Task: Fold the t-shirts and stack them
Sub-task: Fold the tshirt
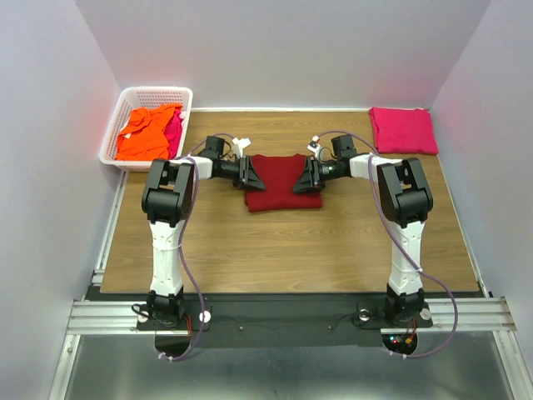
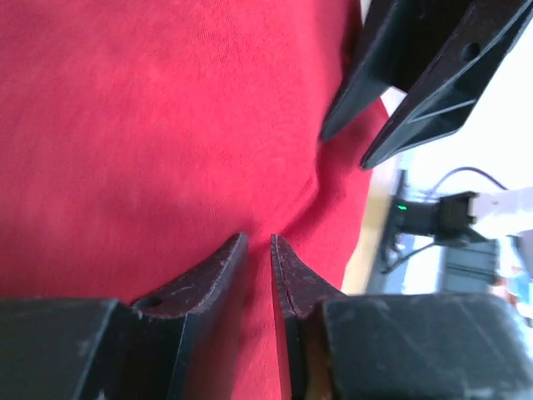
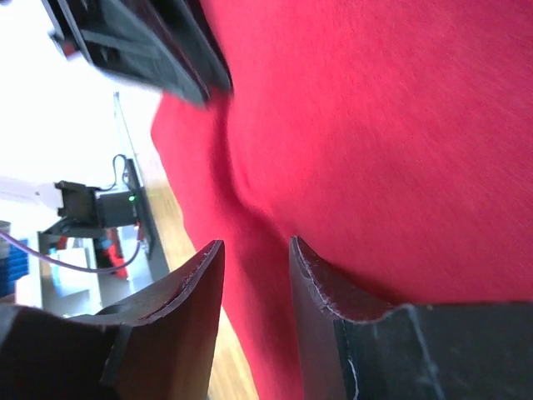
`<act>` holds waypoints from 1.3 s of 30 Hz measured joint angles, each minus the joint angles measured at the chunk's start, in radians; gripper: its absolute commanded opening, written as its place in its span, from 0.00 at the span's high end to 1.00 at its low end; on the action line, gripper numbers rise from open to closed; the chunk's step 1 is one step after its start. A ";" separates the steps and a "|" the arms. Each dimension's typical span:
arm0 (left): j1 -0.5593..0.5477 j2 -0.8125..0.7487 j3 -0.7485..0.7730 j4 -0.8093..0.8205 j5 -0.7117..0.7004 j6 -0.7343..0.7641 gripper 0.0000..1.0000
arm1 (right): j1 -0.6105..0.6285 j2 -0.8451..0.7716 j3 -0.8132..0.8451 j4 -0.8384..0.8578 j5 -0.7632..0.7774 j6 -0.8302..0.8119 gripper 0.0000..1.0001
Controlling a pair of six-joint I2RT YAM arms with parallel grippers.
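Observation:
A dark red t-shirt (image 1: 281, 187) lies partly folded at the table's middle; it fills the left wrist view (image 2: 150, 125) and the right wrist view (image 3: 400, 125). My left gripper (image 1: 247, 172) is at its left edge, jaws nearly closed (image 2: 258, 240) with cloth pinched between them and a wrinkle running to the tips. My right gripper (image 1: 301, 177) is at its right edge, jaws apart (image 3: 256, 243) with a fold of cloth lying between them. A folded pink t-shirt (image 1: 403, 131) lies at the far right. An orange t-shirt (image 1: 146, 133) and a magenta one (image 1: 175, 129) lie in the basket.
A white lattice basket (image 1: 156, 90) stands at the far left corner. Grey walls close in the wooden table (image 1: 275, 250) on three sides. The arms' bases and a metal rail are at the near edge.

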 measured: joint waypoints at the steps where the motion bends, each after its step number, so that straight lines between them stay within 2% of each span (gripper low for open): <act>1: 0.014 0.001 0.024 -0.031 -0.010 0.034 0.68 | -0.006 -0.002 0.003 0.004 0.000 -0.005 0.56; 4: 0.045 -0.003 0.069 -0.097 -0.040 0.149 0.66 | -0.011 -0.015 0.006 0.000 -0.008 0.000 0.54; 9: 0.060 -0.093 0.032 -0.209 -0.035 0.316 0.60 | -0.005 -0.129 -0.035 -0.008 -0.023 0.024 0.52; 13: 0.046 -0.216 -0.024 -0.251 -0.012 0.357 0.60 | 0.019 -0.244 -0.069 -0.004 -0.038 0.042 0.53; 17: -0.008 -0.304 -0.060 -0.255 0.015 0.372 0.59 | 0.073 -0.244 -0.080 0.010 -0.046 0.048 0.53; 21: -0.047 -0.286 -0.115 -0.217 0.009 0.349 0.59 | 0.103 -0.151 -0.098 0.012 -0.030 0.038 0.54; 25: -0.026 -0.152 -0.158 -0.188 -0.004 0.312 0.60 | 0.082 -0.055 -0.121 0.008 -0.041 0.024 0.55; 27: 0.008 -0.112 -0.164 -0.179 0.076 0.285 0.60 | 0.069 -0.054 -0.140 0.011 -0.057 0.011 0.56; 32: 0.053 -0.114 -0.177 -0.202 0.094 0.291 0.60 | 0.042 -0.067 -0.181 0.007 -0.053 -0.004 0.58; 34: 0.064 -0.124 -0.176 -0.232 0.088 0.319 0.60 | 0.031 -0.089 -0.198 0.000 -0.048 -0.012 0.58; 39: 0.086 -0.163 -0.101 -0.437 0.024 0.521 0.58 | 0.008 -0.185 -0.170 -0.060 -0.056 -0.010 0.57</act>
